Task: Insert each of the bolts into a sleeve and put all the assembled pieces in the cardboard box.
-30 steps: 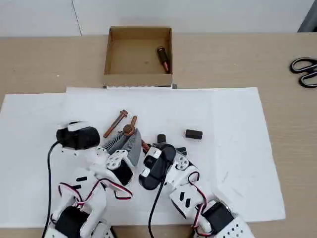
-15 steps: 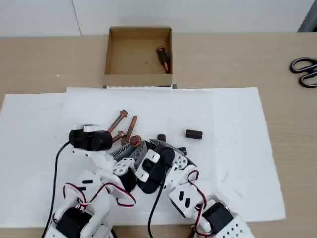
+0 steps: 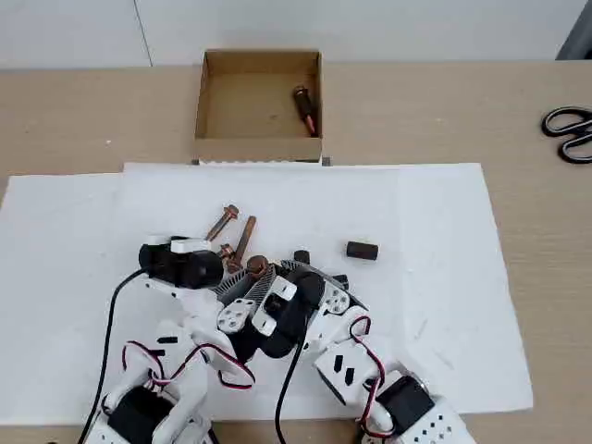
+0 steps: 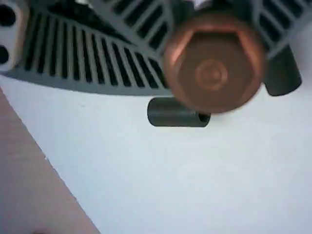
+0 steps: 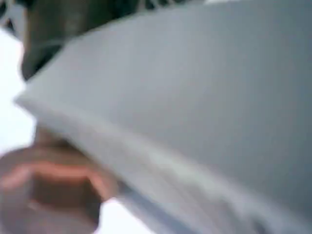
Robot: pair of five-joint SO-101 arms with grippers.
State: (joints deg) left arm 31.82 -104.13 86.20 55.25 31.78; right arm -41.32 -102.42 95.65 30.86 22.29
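Note:
My left gripper (image 3: 256, 271) is shut on a copper bolt (image 3: 257, 265); its hex head (image 4: 212, 73) sits between the grey ribbed jaws. Right beside it, my right gripper (image 3: 304, 268) holds a black sleeve (image 3: 302, 256) upright; that sleeve (image 4: 281, 74) stands just past the bolt head. Another sleeve (image 3: 362, 250) lies loose on the white paper, the same sleeve (image 4: 178, 112) lying under the bolt head. Loose bolts (image 3: 222, 222) (image 3: 244, 237) lie above the left arm. The cardboard box (image 3: 210, 102) holds one assembled piece (image 3: 305, 109).
White paper (image 3: 435, 231) covers the near half of the wooden table (image 3: 83, 120). Scissors (image 3: 569, 129) lie at the far right edge. The two arms' bodies and cables crowd the front middle. In the right wrist view a blurred grey jaw stands close, with a copper shape (image 5: 48, 190) beside it.
My left arm has swung toward the right arm, carrying the bolt down and right until it sits next to the upright sleeve. The right arm has kept almost still, only its gripper turning a little.

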